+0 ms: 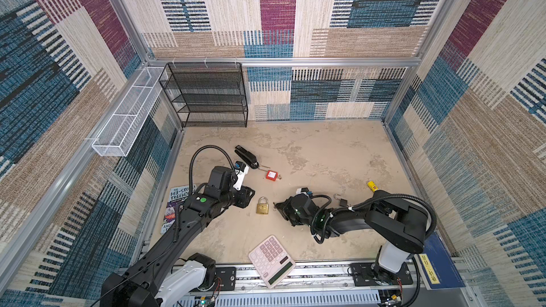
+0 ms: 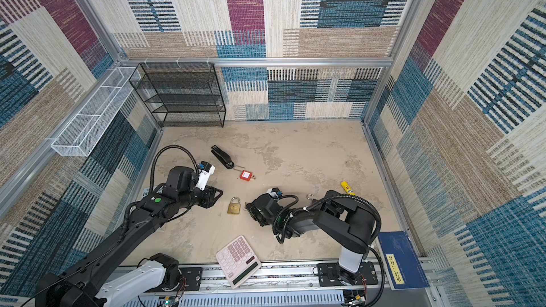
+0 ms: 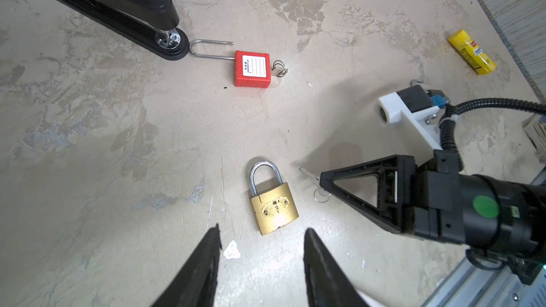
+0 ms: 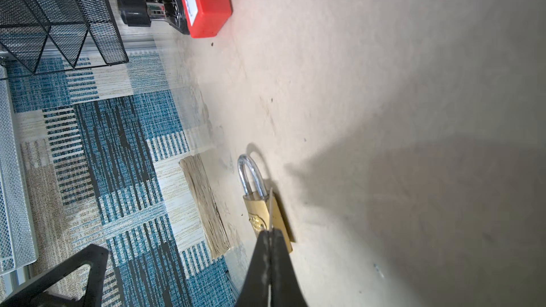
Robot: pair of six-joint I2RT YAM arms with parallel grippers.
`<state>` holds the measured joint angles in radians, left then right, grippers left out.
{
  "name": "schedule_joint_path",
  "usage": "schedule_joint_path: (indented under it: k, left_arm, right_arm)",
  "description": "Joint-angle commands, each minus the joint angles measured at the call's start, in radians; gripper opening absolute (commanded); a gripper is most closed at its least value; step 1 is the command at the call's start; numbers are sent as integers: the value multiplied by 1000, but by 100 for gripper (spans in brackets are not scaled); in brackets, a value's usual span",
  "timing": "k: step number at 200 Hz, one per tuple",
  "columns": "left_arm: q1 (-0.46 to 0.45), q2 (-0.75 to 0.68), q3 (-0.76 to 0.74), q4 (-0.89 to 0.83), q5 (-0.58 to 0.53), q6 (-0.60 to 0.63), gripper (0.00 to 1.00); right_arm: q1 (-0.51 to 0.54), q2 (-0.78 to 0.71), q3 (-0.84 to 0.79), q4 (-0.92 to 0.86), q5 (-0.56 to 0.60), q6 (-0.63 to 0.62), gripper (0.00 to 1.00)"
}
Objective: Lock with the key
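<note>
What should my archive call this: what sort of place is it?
Probably a purpose-built robot test cell: an aluminium frame hung with carpet-patterned panels boxes in the tabletop, the left arm and right arm bolt to a front rail, and a brass padlock, stapler and calculator lie scattered.

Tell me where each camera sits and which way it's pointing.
Top views: high overhead, looking down at the table; both arms show.
Left wrist: on the left arm, facing the brass padlock; open left gripper shows.
Right wrist: on the right arm, skimming the table; right gripper shut on the key.
Shared: all views show the brass padlock.
</note>
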<state>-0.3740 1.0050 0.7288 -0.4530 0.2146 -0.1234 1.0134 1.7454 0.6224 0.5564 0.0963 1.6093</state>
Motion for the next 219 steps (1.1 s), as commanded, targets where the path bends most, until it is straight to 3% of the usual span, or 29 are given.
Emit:
schedule_joint_path:
  k: [1,84,131,171,200,219]
  left_arm:
    - [0,-7,-9,18,-12,-6,48]
    - [1,3,-32,37,3,-3,48]
    - [1,4,-27,19,11,12,48]
    - [0,4,-22,7,36,20,48]
    - [0,8,-10,-10,45,27,48]
    - [0,6,-1,-23,48,31,48]
  right_arm:
    - [2,6,9,34,2,-8,3]
    - [1,44,22,33,-35,-8,5]
    - [1,62,40,0,-47,0,14]
    - [2,49,51,-82,-50,32,32]
    - [1,27,84,-207,-37,55,54]
    - [2,19,96,-239,-29,56,61]
